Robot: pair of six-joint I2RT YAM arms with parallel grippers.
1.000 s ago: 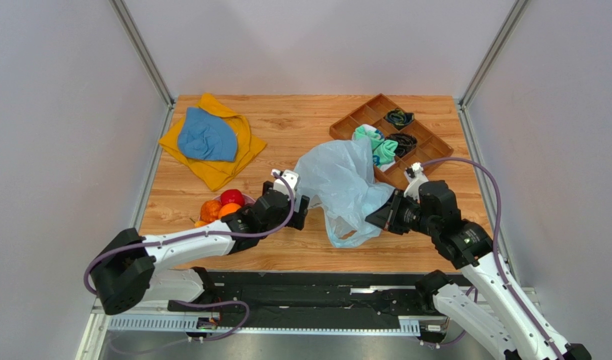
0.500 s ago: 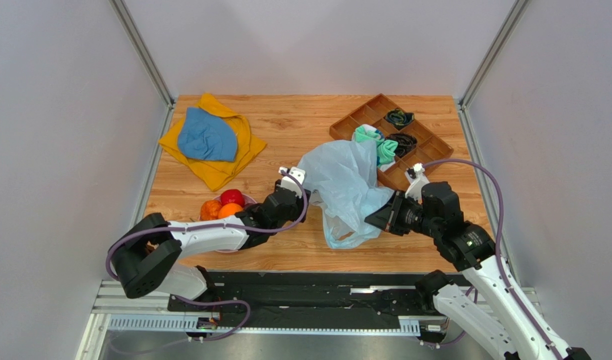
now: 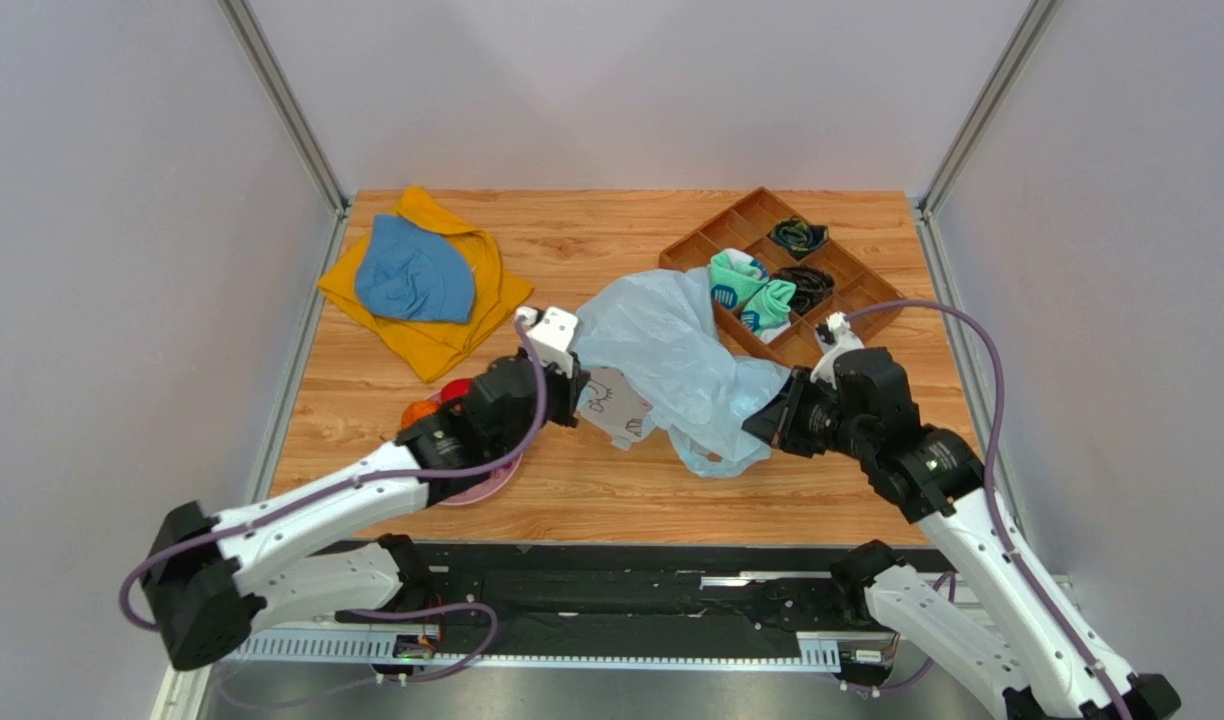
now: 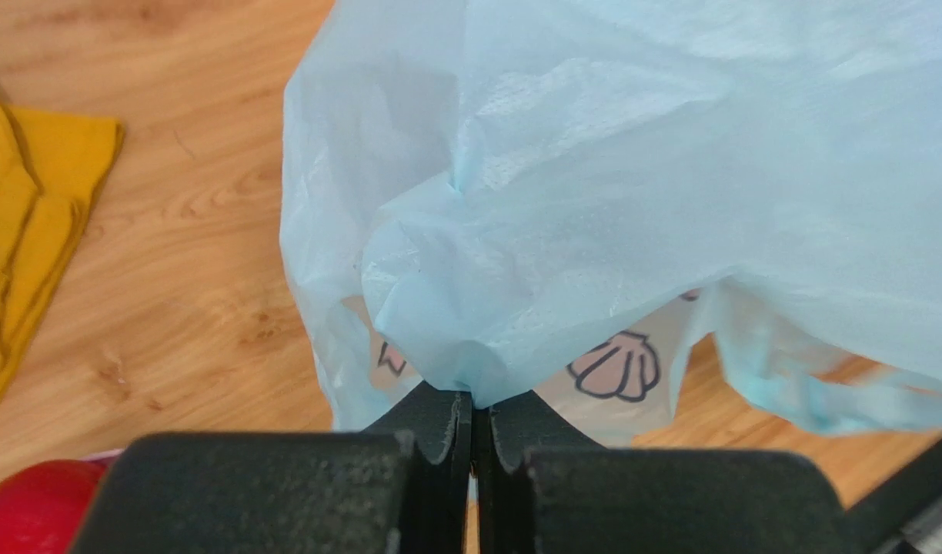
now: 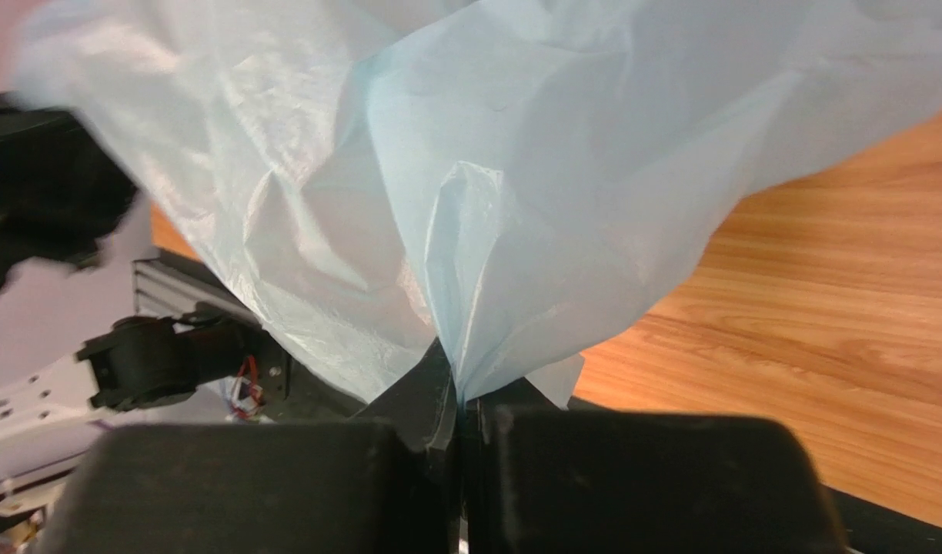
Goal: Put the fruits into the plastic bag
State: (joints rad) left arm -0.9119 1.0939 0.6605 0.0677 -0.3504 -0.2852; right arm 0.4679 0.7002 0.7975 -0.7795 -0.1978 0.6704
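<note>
The pale blue plastic bag [image 3: 671, 360] lies crumpled mid-table, stretched between both grippers. My left gripper [image 3: 576, 393] is shut on the bag's left edge; in the left wrist view a fold of the bag [image 4: 626, 196], with a shell print, is pinched in the left gripper [image 4: 473, 398]. On the bag's right side, my right gripper [image 3: 764, 423] is shut too, and the right wrist view shows the bag [image 5: 499, 173] clamped in the right gripper [image 5: 458, 398]. An orange fruit [image 3: 420, 413] and a red fruit [image 3: 456, 393] peek out behind my left arm. The other fruits are hidden.
A pink plate [image 3: 483, 483] shows under my left forearm. A blue cloth [image 3: 415, 270] on a yellow cloth [image 3: 438, 348] lies at the back left. A wooden compartment tray [image 3: 708, 228] with a teal cloth and black cables stands at the back right, touching the bag.
My left gripper has gone from open to shut on the bag's left edge and lifted it. The bag still spreads between the grippers. The right gripper has shifted slightly.
</note>
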